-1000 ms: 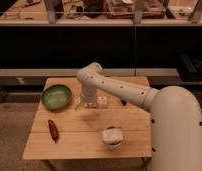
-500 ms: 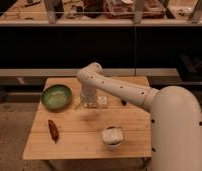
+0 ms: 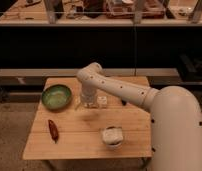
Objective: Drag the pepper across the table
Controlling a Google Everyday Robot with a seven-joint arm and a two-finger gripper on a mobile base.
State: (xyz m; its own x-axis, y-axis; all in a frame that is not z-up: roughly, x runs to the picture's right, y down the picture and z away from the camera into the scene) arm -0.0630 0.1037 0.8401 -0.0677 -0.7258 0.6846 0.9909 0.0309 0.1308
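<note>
Nothing is really moving since a moment ago: the arm is staying in the same spot and the pepper is lying just where it was.

At the left of the frame, a round green bowl (image 3: pixel 56 96) is sitting on the back left part of the square light-wood table (image 3: pixel 84 145). Below it, in the lower left, the small dark-red chili pepper (image 3: pixel 53 130) is lying flat on the wood. It is near the table's left edge and not touching the bowl.

In the middle of the frame, the robot's gripper (image 3: pixel 91 103) is hanging over the back of the table, just right of the bowl and well apart from the pepper. Its two fingers are standing apart and holding nothing.

Lower down, to the right, a small white cup (image 3: pixel 112 136) is sitting on the wood. A short black thing (image 3: pixel 123 102) is peeking out behind the big white robot arm (image 3: pixel 124 92).

I think the reaching step is coming first. The gripper is needing to go left and forward, then come down right over the pepper. A soft, slow pull toward the bare wood in the middle looks best. That way the thin pepper is not rolling away, bumping the bowl or falling off the edge.
</note>
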